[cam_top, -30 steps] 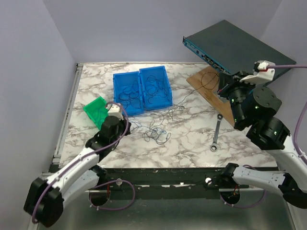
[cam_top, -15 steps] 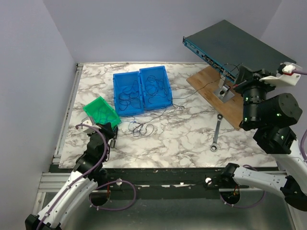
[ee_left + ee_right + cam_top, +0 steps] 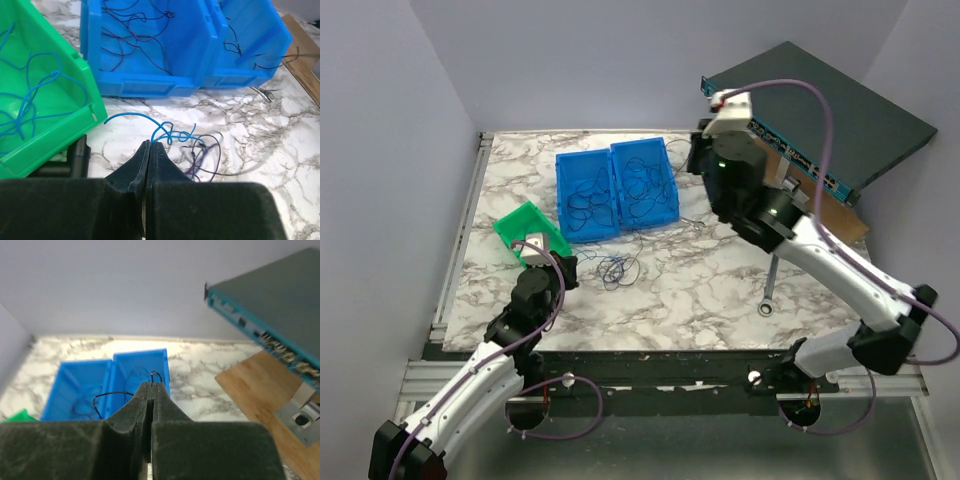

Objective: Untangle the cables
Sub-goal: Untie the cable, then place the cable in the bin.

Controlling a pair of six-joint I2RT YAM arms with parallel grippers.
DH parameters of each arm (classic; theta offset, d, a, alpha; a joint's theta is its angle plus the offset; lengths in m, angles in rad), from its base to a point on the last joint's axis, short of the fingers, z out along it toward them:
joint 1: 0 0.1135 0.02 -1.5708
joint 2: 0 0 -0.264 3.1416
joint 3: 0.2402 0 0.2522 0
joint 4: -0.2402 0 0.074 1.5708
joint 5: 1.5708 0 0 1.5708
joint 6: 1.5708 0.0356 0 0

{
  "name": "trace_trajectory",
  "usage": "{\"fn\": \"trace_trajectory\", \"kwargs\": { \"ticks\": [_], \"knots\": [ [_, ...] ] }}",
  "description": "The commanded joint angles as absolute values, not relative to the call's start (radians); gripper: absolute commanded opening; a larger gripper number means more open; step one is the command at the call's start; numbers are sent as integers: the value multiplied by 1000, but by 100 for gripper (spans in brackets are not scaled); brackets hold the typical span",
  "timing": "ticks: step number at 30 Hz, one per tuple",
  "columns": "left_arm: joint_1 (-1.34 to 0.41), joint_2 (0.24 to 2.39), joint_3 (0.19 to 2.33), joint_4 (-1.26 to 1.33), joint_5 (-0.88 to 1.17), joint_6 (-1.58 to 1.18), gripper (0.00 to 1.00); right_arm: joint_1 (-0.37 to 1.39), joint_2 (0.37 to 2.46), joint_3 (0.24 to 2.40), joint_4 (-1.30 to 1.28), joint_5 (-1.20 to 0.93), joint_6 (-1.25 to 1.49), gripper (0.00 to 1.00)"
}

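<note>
A small knot of thin blue and dark cables (image 3: pixel 616 268) lies on the marble table just right of the green bin (image 3: pixel 525 228). My left gripper (image 3: pixel 568 270) is low beside it, shut on a blue cable (image 3: pixel 170 133) that curls out from its tips (image 3: pixel 149 144); dark strands (image 3: pixel 206 150) lie tangled to its right. My right gripper (image 3: pixel 693 158) hangs high beside the blue bins (image 3: pixel 642 180). It is shut (image 3: pixel 151 385) on a thin dark cable (image 3: pixel 113 394) that loops at the tips and trails left.
Two blue bins (image 3: pixel 150 50) hold dark wires and the green bin (image 3: pixel 45 100) holds blue wires. A silver wrench (image 3: pixel 770 285) lies on the right. A dark network switch (image 3: pixel 820 100) leans over a wooden board (image 3: pixel 255 385) at the back right.
The right arm has swung from the far right across to the blue bins. The left gripper drew back towards the green bin, and the knot of cables slid left with it.
</note>
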State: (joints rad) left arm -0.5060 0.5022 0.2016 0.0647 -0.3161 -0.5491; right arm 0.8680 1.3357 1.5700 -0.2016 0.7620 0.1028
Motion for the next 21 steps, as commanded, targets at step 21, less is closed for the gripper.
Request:
{"fn": "trace_trajectory", "kwargs": {
  "ticks": [21],
  "knots": [
    [-506, 592, 231, 199, -131, -472, 0, 589, 2010, 2289, -311, 498, 244, 1]
  ]
}}
